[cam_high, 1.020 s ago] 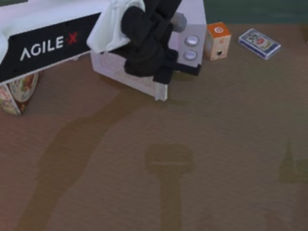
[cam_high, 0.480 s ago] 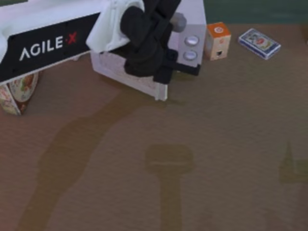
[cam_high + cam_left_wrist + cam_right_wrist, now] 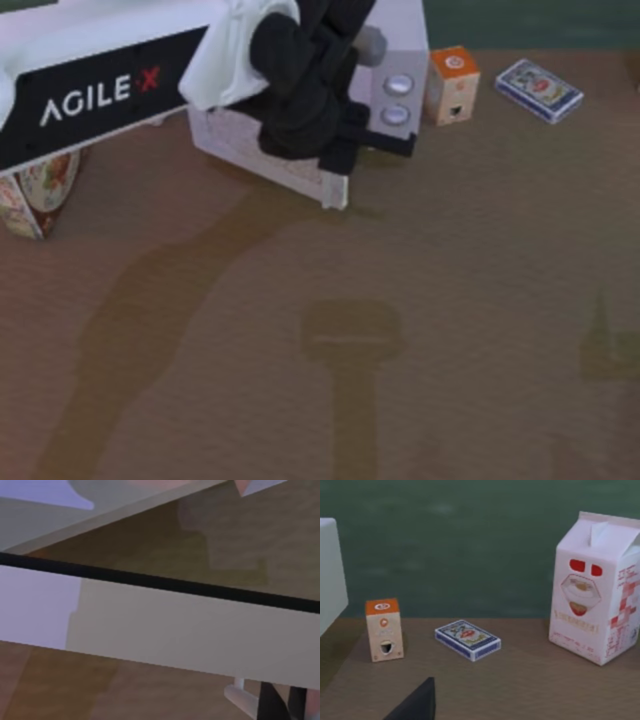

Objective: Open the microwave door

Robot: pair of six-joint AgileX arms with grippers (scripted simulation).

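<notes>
White microwave door (image 3: 300, 178) stands ajar beneath the left gripper (image 3: 335, 160).

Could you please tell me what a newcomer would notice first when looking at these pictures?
The eye falls first on the big left arm, which reaches in from the top view's left across the white microwave at the table's far edge, its dark left gripper at the partly open microwave door. Next come the small orange box and the blue card pack to the microwave's right. The right wrist view adds a white-and-red carton.
</notes>
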